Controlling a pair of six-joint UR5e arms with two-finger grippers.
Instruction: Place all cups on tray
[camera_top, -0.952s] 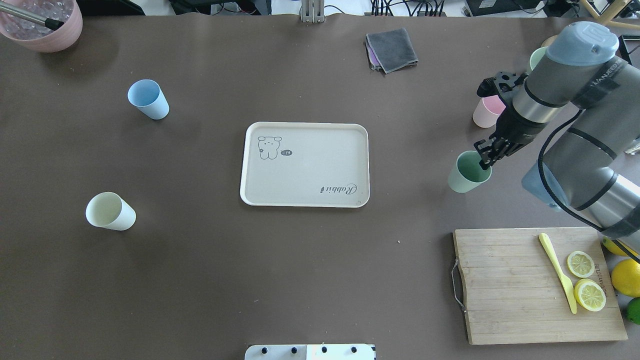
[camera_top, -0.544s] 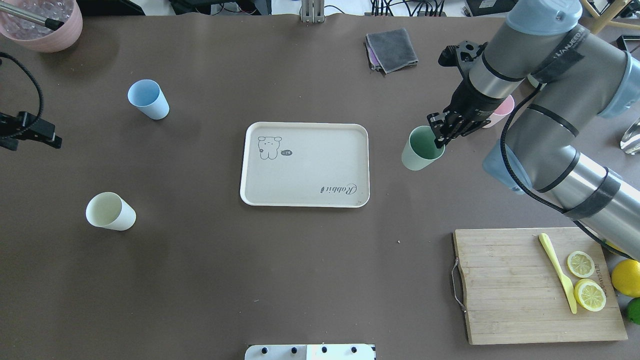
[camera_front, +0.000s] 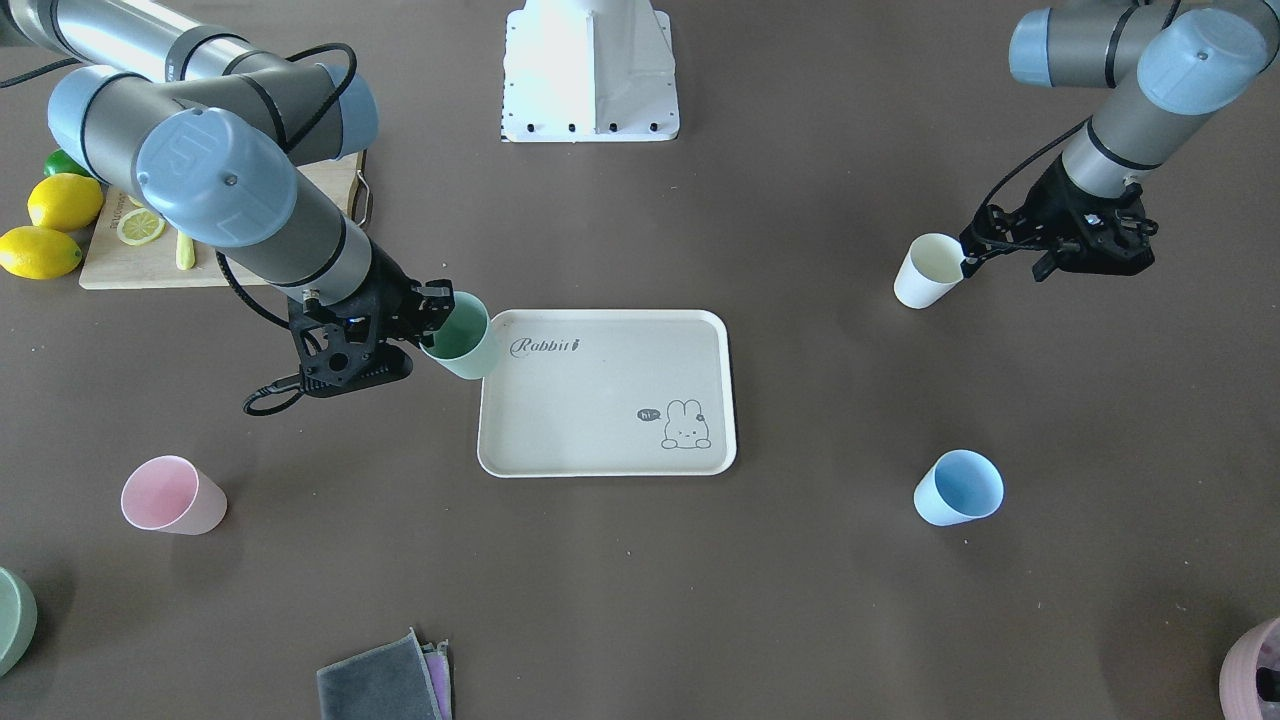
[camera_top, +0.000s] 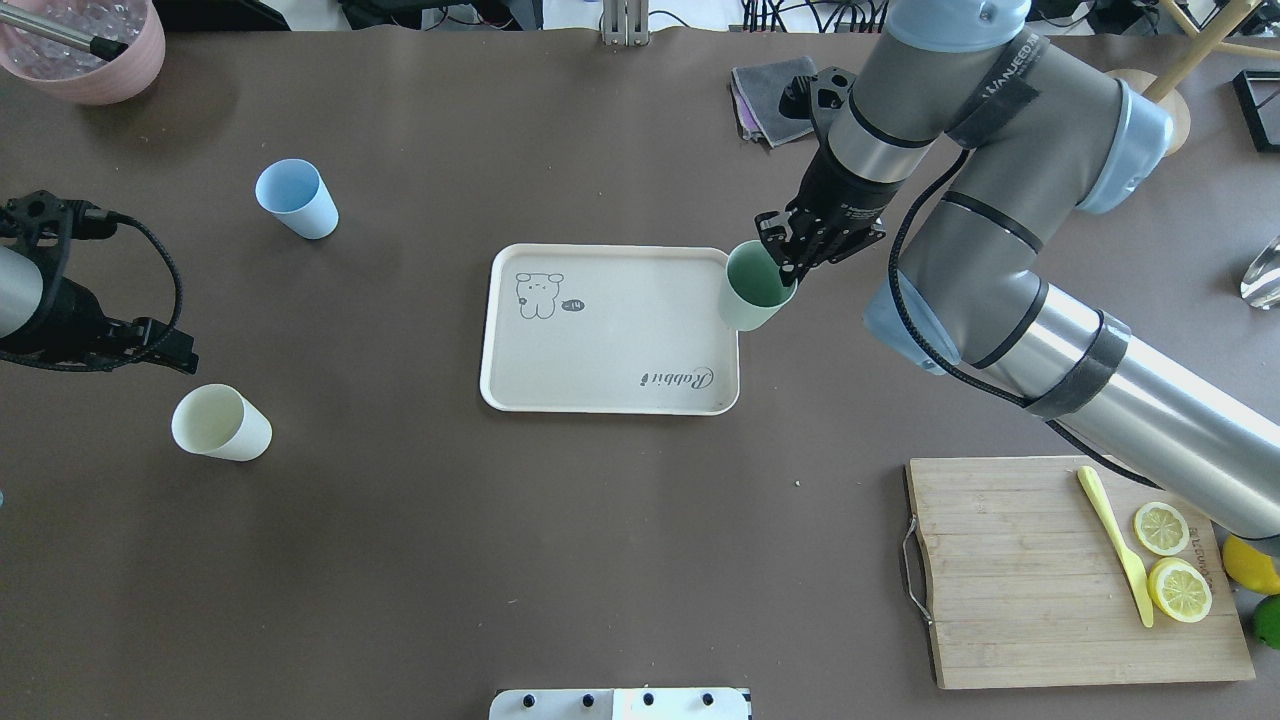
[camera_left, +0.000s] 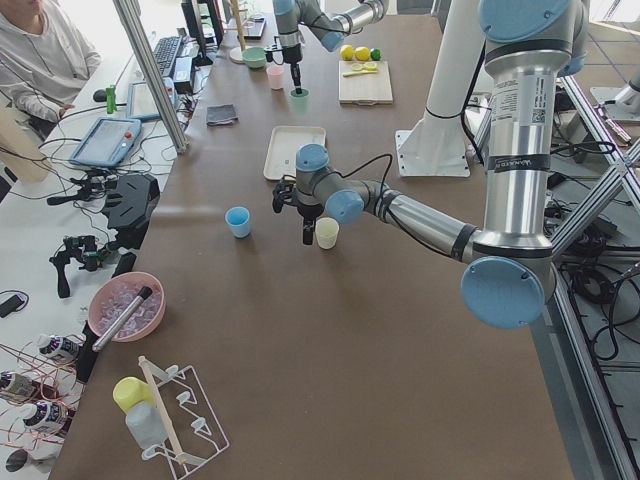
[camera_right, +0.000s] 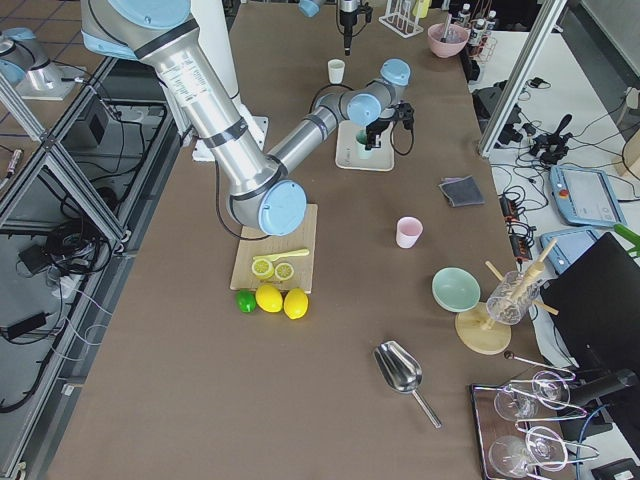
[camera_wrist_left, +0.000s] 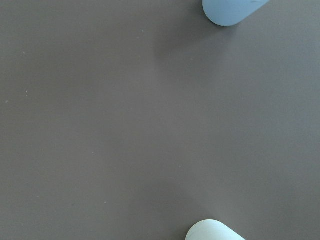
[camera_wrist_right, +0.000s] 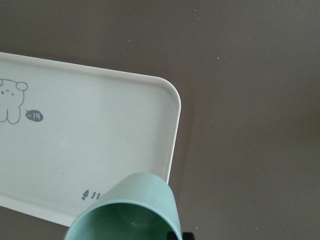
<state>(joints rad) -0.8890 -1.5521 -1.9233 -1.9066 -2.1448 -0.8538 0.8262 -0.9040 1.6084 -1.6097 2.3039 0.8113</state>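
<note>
Brown tabletop (camera_top: 400, 560): right gripper (camera_top: 790, 272) pinches the matte mint-green tapered cup (camera_top: 750, 298) by its rim, hanging over the beige rectangular tray (camera_top: 610, 340) edge, presumably for set-down. Left gripper (camera_front: 972, 252): closure cannot be told.

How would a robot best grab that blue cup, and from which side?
Pinch the rim of the blue cup from above, one finger inside, one outside. It stands upright with its mouth open, and its smooth tapered wall would likely slip in a side grip. The right gripper holds the green cup by the rim this way.
</note>
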